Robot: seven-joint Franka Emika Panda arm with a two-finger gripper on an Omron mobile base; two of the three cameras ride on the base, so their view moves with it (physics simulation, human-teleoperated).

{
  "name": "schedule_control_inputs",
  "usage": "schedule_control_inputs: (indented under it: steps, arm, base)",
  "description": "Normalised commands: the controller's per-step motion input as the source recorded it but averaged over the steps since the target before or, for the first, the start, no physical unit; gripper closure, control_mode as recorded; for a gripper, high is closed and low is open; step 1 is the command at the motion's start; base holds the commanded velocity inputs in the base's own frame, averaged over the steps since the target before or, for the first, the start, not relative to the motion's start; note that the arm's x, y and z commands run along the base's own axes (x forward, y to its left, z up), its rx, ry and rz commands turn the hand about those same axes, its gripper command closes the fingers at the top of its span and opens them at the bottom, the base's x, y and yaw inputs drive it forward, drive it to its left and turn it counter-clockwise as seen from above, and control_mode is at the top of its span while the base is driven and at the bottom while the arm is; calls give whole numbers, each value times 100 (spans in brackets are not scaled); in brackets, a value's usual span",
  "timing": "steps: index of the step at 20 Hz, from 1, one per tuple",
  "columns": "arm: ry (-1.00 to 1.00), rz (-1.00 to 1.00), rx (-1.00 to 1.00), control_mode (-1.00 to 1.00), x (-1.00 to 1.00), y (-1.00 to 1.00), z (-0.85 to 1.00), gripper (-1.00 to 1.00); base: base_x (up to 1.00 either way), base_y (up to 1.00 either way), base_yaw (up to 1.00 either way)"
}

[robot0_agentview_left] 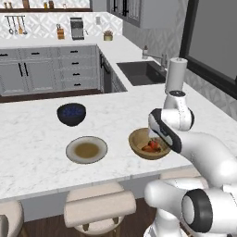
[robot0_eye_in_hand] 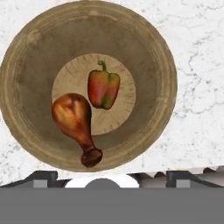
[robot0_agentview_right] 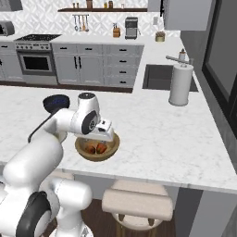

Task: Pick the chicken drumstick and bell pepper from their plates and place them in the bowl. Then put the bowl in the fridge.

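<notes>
The wooden bowl [robot0_eye_in_hand: 39, 78] sits on the white marble counter, near its front edge. Inside it lie the chicken drumstick [robot0_eye_in_hand: 74, 116], thin end toward me, and the red-green bell pepper [robot0_eye_in_hand: 103, 89] touching its fat end. My gripper [robot0_eye_in_hand: 109, 177] hangs straight above the bowl [robot0_agentview_left: 136, 139], open wide, with nothing between its fingers. From the right base view the hand hovers just over the bowl [robot0_agentview_right: 81, 151]. One empty plate [robot0_agentview_left: 86, 149] lies left of the bowl. The fridge is out of view.
A dark blue bowl [robot0_agentview_left: 71, 114] stands behind the plate. A paper towel roll [robot0_agentview_right: 180, 85] and a sink [robot0_agentview_right: 162, 77] are at the far right. Stools [robot0_agentview_left: 99, 206] stand under the counter's front edge.
</notes>
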Motion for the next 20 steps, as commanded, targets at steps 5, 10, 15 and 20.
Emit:
schedule_control_inputs:
  steps: [5, 10, 15, 20]
  arm:
    - [0, -14, 28, -100, -19, -92, 9, -100]
    - [0, -1, 21, -100, 25, -19, -17, -100]
    - [0, 0, 4, -100, 62, 1, -16, -100]
    - [0, 0, 0, -100, 47, 0, -37, -100]
  base:
    - [0, 0, 0]
    - [0, 0, 0]
    - [0, 0, 0]
    - [0, 0, 0]
